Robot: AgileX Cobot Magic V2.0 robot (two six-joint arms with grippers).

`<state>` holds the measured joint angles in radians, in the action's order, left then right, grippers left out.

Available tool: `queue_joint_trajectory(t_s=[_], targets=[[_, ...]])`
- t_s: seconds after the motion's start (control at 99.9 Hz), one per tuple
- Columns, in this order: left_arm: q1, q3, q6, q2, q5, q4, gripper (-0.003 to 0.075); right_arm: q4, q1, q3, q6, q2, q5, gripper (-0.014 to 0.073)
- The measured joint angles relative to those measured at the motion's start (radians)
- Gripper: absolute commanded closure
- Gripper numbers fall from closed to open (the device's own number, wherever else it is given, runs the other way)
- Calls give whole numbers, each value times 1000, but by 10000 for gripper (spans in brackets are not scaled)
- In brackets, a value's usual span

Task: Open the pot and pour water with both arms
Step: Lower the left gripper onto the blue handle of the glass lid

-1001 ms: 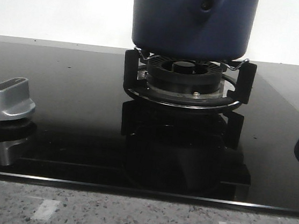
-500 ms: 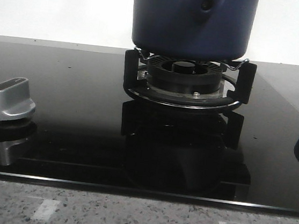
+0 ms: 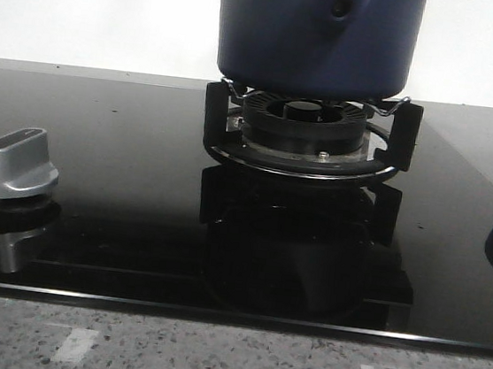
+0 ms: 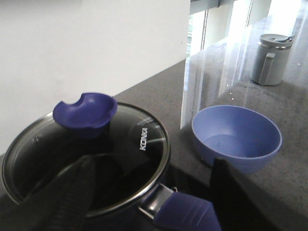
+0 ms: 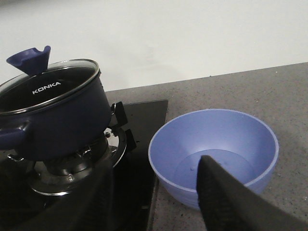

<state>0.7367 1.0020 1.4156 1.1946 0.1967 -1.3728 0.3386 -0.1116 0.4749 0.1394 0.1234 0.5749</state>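
Fingers of the left gripper stand apart at the bottom of the frame, holding nothing, just before the pot. The right gripper is also spread and empty, low in the frame before the bowl. The pot sits on the burner, and its glass lid with the blue knob is on. Nothing seems done yet: opening and pouring both remain.
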Motion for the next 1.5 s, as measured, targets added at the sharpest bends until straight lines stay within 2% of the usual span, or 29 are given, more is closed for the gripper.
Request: queue_joint_trajectory(t_s=[0.1, 0.15, 0.27, 0.691, 0.941, 1.321, 1.421, 1.501], targets=[[16, 0, 324, 0, -22, -249, 280, 0, 0, 0, 0, 0, 0, 238], [20, 0, 436, 0, -31, -344, 279, 0, 0, 0, 0, 0, 0, 238], [22, 0, 544, 0, -45, -416, 280, 0, 0, 0, 0, 0, 0, 238], [22, -13, 574, 19, -68, -438, 280, 0, 0, 0, 0, 0, 0, 238], [22, -17, 574, 19, -3, -438, 280, 0, 0, 0, 0, 0, 0, 238], [22, -37, 574, 19, -14, -438, 279, 0, 0, 0, 0, 0, 0, 238], [6, -37, 574, 19, -8, -438, 279, 0, 0, 0, 0, 0, 0, 238], [-37, -37, 576, 20, 51, -438, 279, 0, 0, 0, 0, 0, 0, 238]])
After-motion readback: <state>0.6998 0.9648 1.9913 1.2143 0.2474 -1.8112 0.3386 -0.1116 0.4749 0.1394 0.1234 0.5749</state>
